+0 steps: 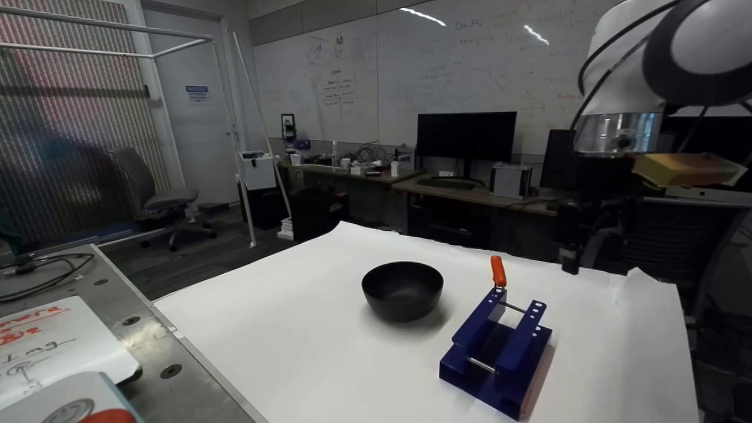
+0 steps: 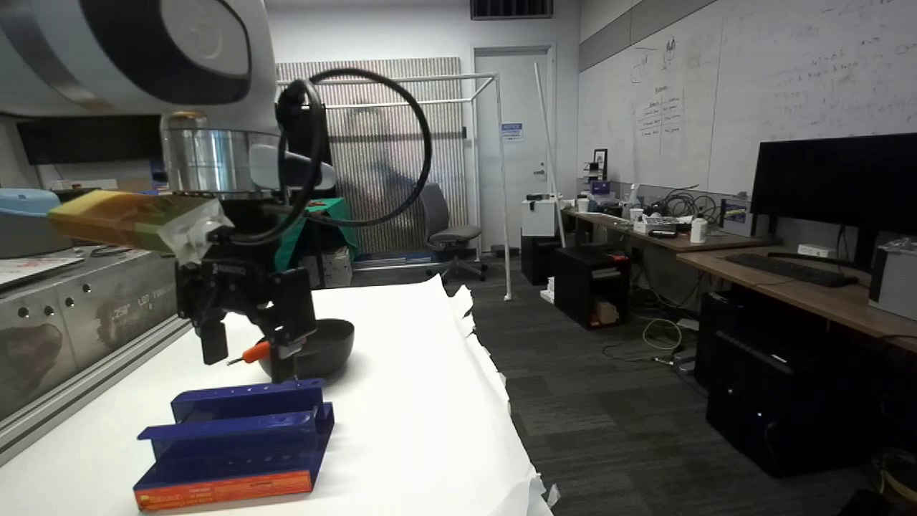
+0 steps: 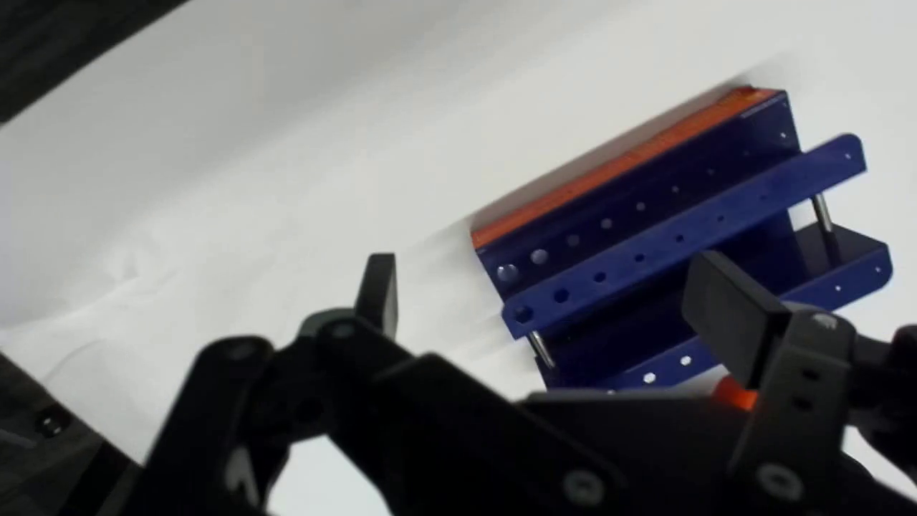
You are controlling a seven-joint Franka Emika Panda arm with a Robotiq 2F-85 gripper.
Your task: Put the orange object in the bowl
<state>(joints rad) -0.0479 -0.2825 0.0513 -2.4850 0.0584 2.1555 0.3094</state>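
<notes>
White paper covers the work surface, bordered by a metal bench; well apart from the blue rack, a desk carries a monitor and a keyboard before a whiteboard. On the side of the rack away from its orange label is the orange object, a slim stick with a bare metal tip; whether it touches the rack cannot be told. Near the rack but apart from it stands the black bowl. Above the rack hangs the gripper, fingers spread wide; in the wrist view one finger hides part of the orange object, and in an exterior view the gripper stands in front of the bowl. Far from the rack, a sign on the door reads NOTICE; the whiteboard's handwriting is mostly too faint to read, a sheet on the metal bench bears red marker, and the print on the rack's orange label is too small to trust
</notes>
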